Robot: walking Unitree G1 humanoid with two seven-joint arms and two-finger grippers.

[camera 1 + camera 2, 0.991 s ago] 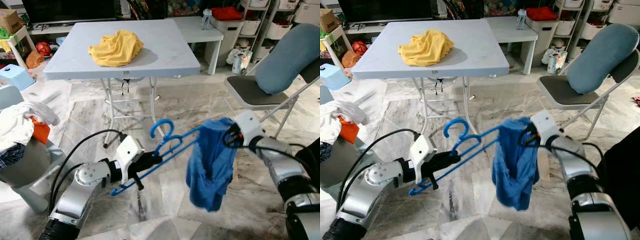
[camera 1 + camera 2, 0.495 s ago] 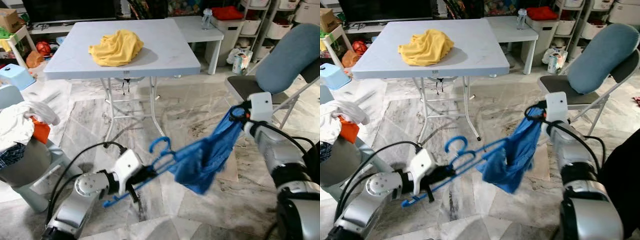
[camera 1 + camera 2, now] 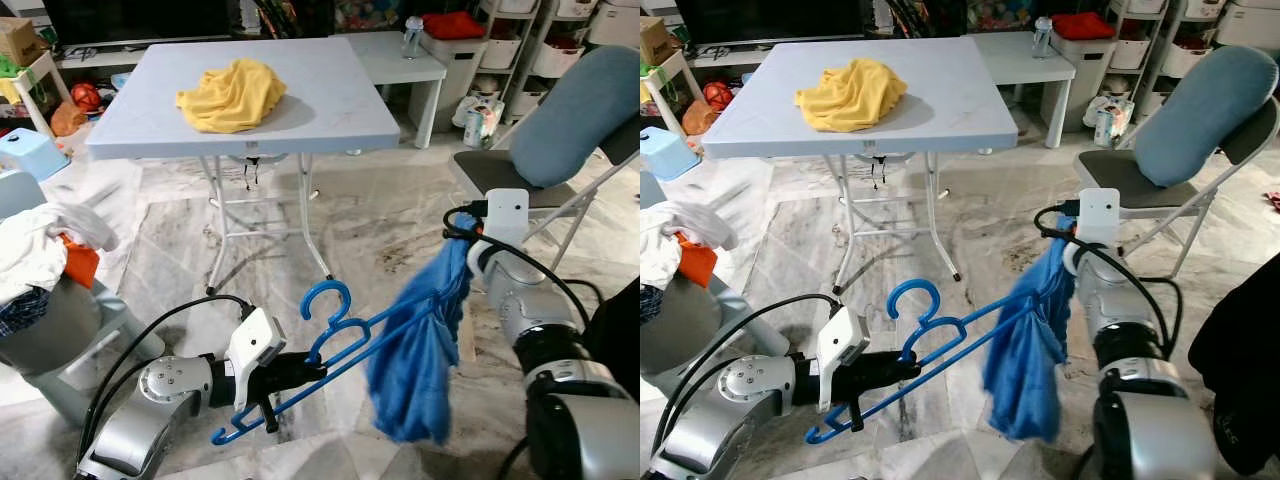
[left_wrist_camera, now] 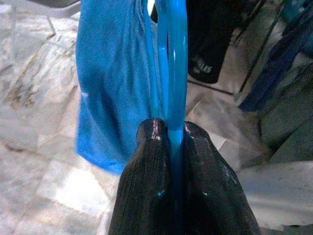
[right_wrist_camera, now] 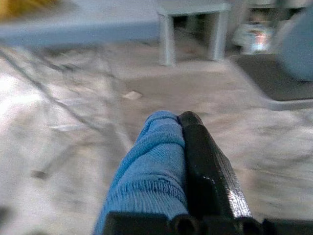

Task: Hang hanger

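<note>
A blue plastic hanger slants up over the marble floor, hook uppermost. My left gripper is shut on its upper bar by the hook's base, low at the front left; the left wrist view shows the bar clamped between both black fingers. A blue garment hangs from my right gripper at the hanger's far end and droops toward the floor. My right gripper is shut on the garment's top edge, higher and to the right. In the right wrist view the blue fabric sits pressed against a black finger.
A grey folding table carrying a yellow cloth stands ahead. A folding chair with a blue cushion is at the right. A laundry basket heaped with clothes sits at the left. Shelves and bins line the back.
The garment, stretched slantwise half a second ago, now hangs down from my right gripper. My right gripper has shifted slightly left, and the hanger slants about as before.
</note>
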